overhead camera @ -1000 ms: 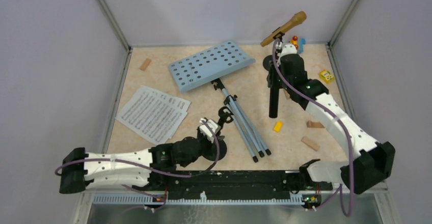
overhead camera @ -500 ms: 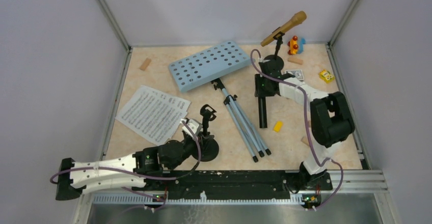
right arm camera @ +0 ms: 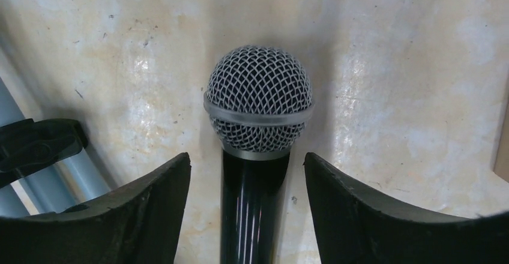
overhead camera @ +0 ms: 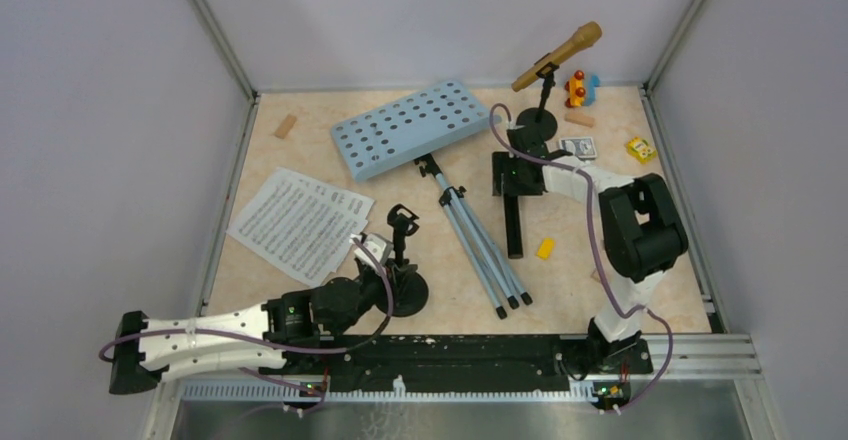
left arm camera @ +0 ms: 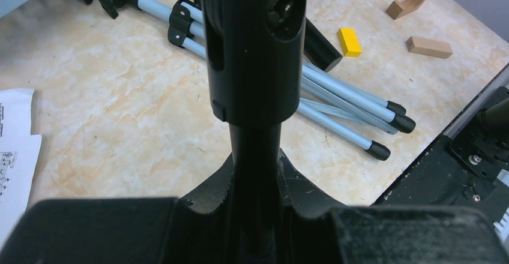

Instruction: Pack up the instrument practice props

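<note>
The left gripper (overhead camera: pixel 378 248) is still pinching the mic holder (left arm camera: pixel 255 48) by its stem near the table's near edge, while the right gripper (overhead camera: pixel 513 182) is spreading its fingers off the black microphone (right arm camera: pixel 259 102), which now lies flat beside the tripod legs (overhead camera: pixel 480 240), likely released and still awaiting packing.

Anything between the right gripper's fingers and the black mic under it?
Nothing visible. The black microphone lies between the right gripper's open fingers, bare gap either side; the tripod legs lie outside.

The black microphone (right arm camera: pixel 259 133) has a glossy smooth body and a silvery wire-mesh head; the mic holder (left arm camera: pixel 252 48) is matt black plastic; the tripod legs (left arm camera: pixel 342 96) look like satin metal tubes; the counter (right arm camera: pixel 390 66) is smooth, marbled, lightly scuffed; the music sheets (overhead camera: pixel 297 222) are matt paper.
</note>
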You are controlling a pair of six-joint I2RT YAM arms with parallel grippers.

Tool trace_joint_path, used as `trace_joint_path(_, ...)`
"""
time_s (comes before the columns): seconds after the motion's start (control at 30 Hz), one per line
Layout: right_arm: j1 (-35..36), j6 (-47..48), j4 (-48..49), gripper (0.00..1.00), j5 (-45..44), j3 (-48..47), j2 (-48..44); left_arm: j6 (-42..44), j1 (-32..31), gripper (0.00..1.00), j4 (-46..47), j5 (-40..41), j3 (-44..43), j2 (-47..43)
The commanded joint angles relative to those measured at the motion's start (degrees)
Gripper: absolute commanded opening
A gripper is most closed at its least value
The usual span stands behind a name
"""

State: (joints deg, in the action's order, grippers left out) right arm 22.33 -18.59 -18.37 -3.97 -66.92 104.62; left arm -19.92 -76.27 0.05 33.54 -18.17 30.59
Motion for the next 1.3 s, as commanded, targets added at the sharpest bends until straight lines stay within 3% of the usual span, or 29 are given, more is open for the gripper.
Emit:
trace_joint_path(0.0, -0.4, 0.0, 1.0, 0.7, -0.9, 0.4, -7.0, -2.1, -0.1, 0.0, 8.5, 3.5, 0.0, -0.8)
trace_joint_path(0.17, -0.3, 0.8, 2.7, 0.73, 3.1, 4.4, -21.1, 0.6, 0.0, 0.0, 11.7, -0.1, 0.2, 0.0)
trace_joint_path(0.3, 2.2, 1.0, 13.9, 0.7, 17.6, 13.7, -35.8, 1.8, 0.0, 0.0, 15.9, -3.7, 0.5, 0.7)
trace_joint_path(0.4, 11.5, 2.2, 23.4, 0.67, 24.4, 20.9, -44.7, 2.7, 0.0, 0.0, 19.3, -5.0, 0.1, 2.3)
trace_joint_path(0.5, 22.7, 1.0, 27.4, 0.62, 19.2, 24.0, -49.9, 3.2, 0.0, 0.0, 20.3, -4.7, -1.7, 4.9)
trace_joint_path(0.67, 35.8, -5.4, 37.2, 0.61, 8.9, 28.7, -53.5, 4.3, 0.0, 0.0, 23.6, -4.7, -2.9, 8.5)
trace_joint_path(0.77, 39.8, -6.5, 41.2, 0.62, 5.8, 29.6, -53.4, 4.0, 0.0, 0.0, 25.0, -5.0, -3.2, 9.8)
trace_joint_path(1.27, 42.2, -9.7, 48.2, 0.55, 1.4, 28.5, -42.6, 2.7, 0.0, 0.0, 28.8, -8.1, -4.0, 12.3)
